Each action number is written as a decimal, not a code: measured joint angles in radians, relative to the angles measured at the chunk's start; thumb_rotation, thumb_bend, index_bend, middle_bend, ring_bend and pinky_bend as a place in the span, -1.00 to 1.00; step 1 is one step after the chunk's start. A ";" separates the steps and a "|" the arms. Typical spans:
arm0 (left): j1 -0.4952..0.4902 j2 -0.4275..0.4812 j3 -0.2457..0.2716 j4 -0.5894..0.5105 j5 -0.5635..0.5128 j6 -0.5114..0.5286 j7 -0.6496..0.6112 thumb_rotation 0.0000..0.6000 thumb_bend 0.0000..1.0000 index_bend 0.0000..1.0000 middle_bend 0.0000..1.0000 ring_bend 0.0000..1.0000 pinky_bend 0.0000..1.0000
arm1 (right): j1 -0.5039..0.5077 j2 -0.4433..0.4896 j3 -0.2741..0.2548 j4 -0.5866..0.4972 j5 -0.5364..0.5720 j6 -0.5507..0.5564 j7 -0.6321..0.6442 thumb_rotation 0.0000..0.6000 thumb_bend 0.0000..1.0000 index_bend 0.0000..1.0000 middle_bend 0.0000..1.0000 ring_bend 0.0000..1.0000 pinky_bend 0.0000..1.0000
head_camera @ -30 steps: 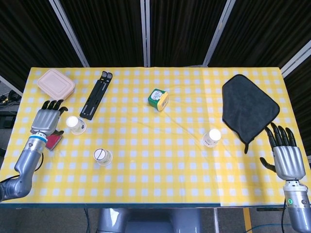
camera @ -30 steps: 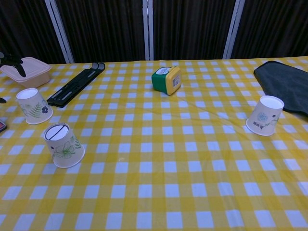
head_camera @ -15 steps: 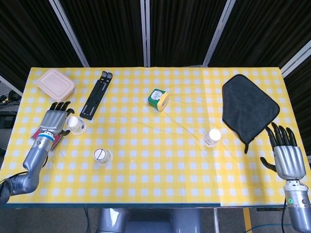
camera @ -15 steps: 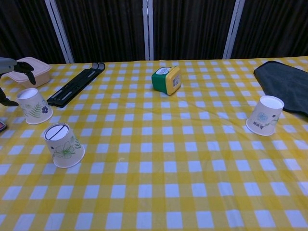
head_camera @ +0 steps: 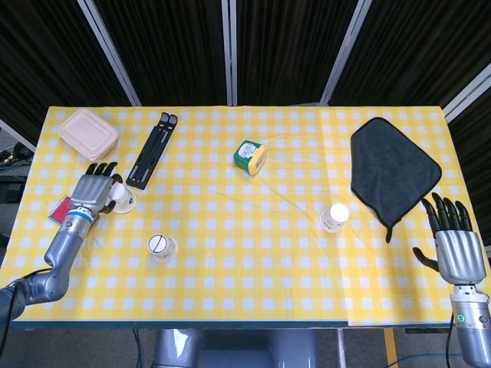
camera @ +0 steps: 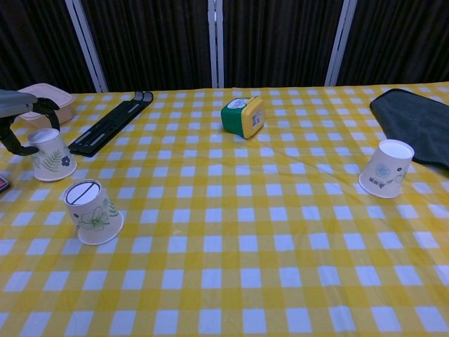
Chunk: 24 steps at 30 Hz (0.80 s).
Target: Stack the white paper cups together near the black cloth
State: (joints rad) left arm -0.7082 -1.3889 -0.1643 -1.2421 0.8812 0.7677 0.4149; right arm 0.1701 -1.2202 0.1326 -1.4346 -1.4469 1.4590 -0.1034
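Three white paper cups with flower prints stand apart on the yellow checked table. One cup (head_camera: 123, 198) (camera: 53, 155) is at the left, and my left hand (head_camera: 95, 189) (camera: 19, 112) is closing around it from the left with fingers apart and the thumb at its left side. A second cup (head_camera: 162, 247) (camera: 92, 213) stands upside down nearer the front. The third cup (head_camera: 334, 217) (camera: 384, 168) sits just left of the black cloth (head_camera: 393, 167) (camera: 415, 119). My right hand (head_camera: 454, 244) hovers open by the table's right front edge, beyond the cloth's lower tip.
A pink lidded box (head_camera: 88, 133) (camera: 46, 102) sits at the back left, with a black folded stand (head_camera: 152, 149) (camera: 111, 126) next to it. A green and yellow can (head_camera: 250, 156) (camera: 243, 116) lies mid-table. A red card (head_camera: 60, 208) lies beside my left wrist.
My left hand has moved right, from over the red card to the left side of the left cup. My right hand has drifted slightly to the right. The cups have not moved.
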 measured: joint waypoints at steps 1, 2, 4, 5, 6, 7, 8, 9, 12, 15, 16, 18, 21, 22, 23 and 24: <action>0.000 0.001 0.000 -0.004 0.002 0.002 -0.004 1.00 -0.09 -0.32 -1.00 -1.00 -1.00 | -0.001 0.000 0.000 -0.001 -0.001 0.003 0.001 1.00 -0.84 -0.93 -1.00 -1.00 -1.00; 0.001 0.003 0.000 -0.009 0.006 0.005 -0.009 1.00 -0.09 -0.32 -1.00 -1.00 -1.00 | -0.002 0.000 0.000 -0.001 -0.003 0.007 0.002 1.00 -0.84 -0.93 -1.00 -1.00 -1.00; 0.004 0.009 -0.001 -0.024 0.017 0.017 -0.020 1.00 -0.09 -0.33 -1.00 -1.00 -1.00 | -0.004 0.001 0.000 -0.001 -0.006 0.013 0.004 1.00 -0.84 -0.93 -1.00 -1.00 -1.00; 0.005 0.014 -0.002 -0.033 0.024 0.023 -0.025 1.00 -0.09 -0.33 -1.00 -1.00 -1.00 | -0.005 0.001 0.000 -0.001 -0.008 0.017 0.005 1.00 -0.84 -0.93 -1.00 -1.00 -1.00; 0.008 0.022 -0.004 -0.047 0.034 0.035 -0.032 1.00 -0.09 -0.34 -1.00 -1.00 -1.00 | -0.006 0.001 0.000 -0.002 -0.009 0.019 0.007 1.00 -0.84 -0.93 -1.00 -1.00 -1.00; 0.010 0.029 -0.006 -0.061 0.042 0.045 -0.037 1.00 -0.09 -0.34 -1.00 -1.00 -1.00 | -0.007 0.002 0.000 -0.002 -0.010 0.022 0.008 1.00 -0.84 -0.93 -1.00 -1.00 -1.00; 0.013 0.038 -0.008 -0.077 0.052 0.055 -0.043 1.00 -0.09 -0.34 -1.00 -1.00 -1.00 | -0.008 0.003 0.000 -0.003 -0.012 0.024 0.009 1.00 -0.84 -0.93 -1.00 -1.00 -1.00; 0.017 0.051 -0.010 -0.101 0.066 0.070 -0.052 1.00 -0.09 -0.34 -1.00 -1.00 -1.00 | -0.009 0.003 0.000 -0.004 -0.013 0.026 0.010 1.00 -0.84 -0.93 -1.00 -1.00 -1.00; 0.029 0.091 -0.017 -0.175 0.106 0.110 -0.074 1.00 -0.10 -0.34 -1.00 -1.00 -1.00 | -0.010 0.005 0.000 -0.007 -0.016 0.030 0.013 1.00 -0.84 -0.93 -1.00 -1.00 -1.00; 0.042 0.132 -0.020 -0.260 0.158 0.152 -0.093 1.00 -0.10 -0.35 -1.00 -1.00 -1.00 | -0.011 0.008 0.000 -0.010 -0.019 0.032 0.016 1.00 -0.84 -0.93 -1.00 -1.00 -1.00; 0.047 0.145 -0.019 -0.288 0.178 0.165 -0.098 1.00 -0.10 -0.35 -1.00 -1.00 -1.00 | -0.011 0.008 -0.001 -0.010 -0.019 0.032 0.017 1.00 -0.84 -0.93 -1.00 -1.00 -1.00; 0.058 0.174 -0.016 -0.354 0.228 0.195 -0.109 1.00 -0.10 -0.35 -1.00 -1.00 -1.00 | -0.011 0.009 -0.001 -0.012 -0.019 0.031 0.018 1.00 -0.84 -0.93 -1.00 -1.00 -1.00; 0.074 0.206 -0.007 -0.436 0.301 0.237 -0.121 1.00 -0.10 -0.35 -1.00 -1.00 -1.00 | -0.011 0.010 -0.001 -0.012 -0.021 0.032 0.021 1.00 -0.84 -0.93 -1.00 -1.00 -1.00; 0.078 0.213 -0.003 -0.456 0.321 0.247 -0.124 1.00 -0.10 -0.35 -1.00 -1.00 -1.00 | -0.011 0.011 -0.001 -0.013 -0.022 0.032 0.022 1.00 -0.84 -0.93 -1.00 -1.00 -1.00; 0.082 0.220 0.002 -0.475 0.340 0.257 -0.127 1.00 -0.10 -0.35 -1.00 -1.00 -1.00 | -0.011 0.011 -0.001 -0.013 -0.022 0.033 0.024 1.00 -0.84 -0.93 -1.00 -1.00 -1.00; 0.088 0.228 0.008 -0.500 0.365 0.269 -0.129 1.00 -0.10 -0.35 -1.00 -1.00 -1.00 | -0.011 0.012 -0.001 -0.013 -0.022 0.033 0.025 1.00 -0.84 -0.93 -1.00 -1.00 -1.00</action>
State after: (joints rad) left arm -0.6206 -1.1611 -0.1563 -1.7419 1.2460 1.0367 0.2854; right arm 0.1587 -1.2083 0.1316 -1.4472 -1.4688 1.4915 -0.0784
